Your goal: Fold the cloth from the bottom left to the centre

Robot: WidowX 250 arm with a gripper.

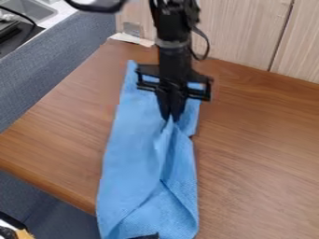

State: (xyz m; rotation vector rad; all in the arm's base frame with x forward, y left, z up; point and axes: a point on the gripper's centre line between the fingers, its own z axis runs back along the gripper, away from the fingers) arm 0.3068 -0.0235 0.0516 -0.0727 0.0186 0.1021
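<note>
The brown wood-grain table [265,163] carries the long light-blue cloth [128,154], which runs from beneath the arm down to the lower edge of the view, its lower left part reaching the table's front edge. The black two-finger gripper [170,117] is above the cloth's upper middle, pointing down. Its fingers [179,105] look narrow, pinching a raised peak of cloth, with a loose ridge trailing below. A slanting crease crosses the lower part, so the fold seems largely formed. To finish well, the pinched part should be set down flat near the centre and released straight upward; any sideways drag would likely skew the thin layers or reopen the fold. The ridge may need a light press afterwards.

Around the work, a pale wood panel [240,30] stands behind the table and would limit carrying the cloth much farther back. A blue-grey fabric surface [62,70] lies along the left, with a grey metal sink [31,9] beyond. A flat whitish strip [132,39] sits at the table's back edge, away from the fold. A small dark object [147,236] at the bottom edge of the view overlaps the cloth there and might catch it if pulled.
</note>
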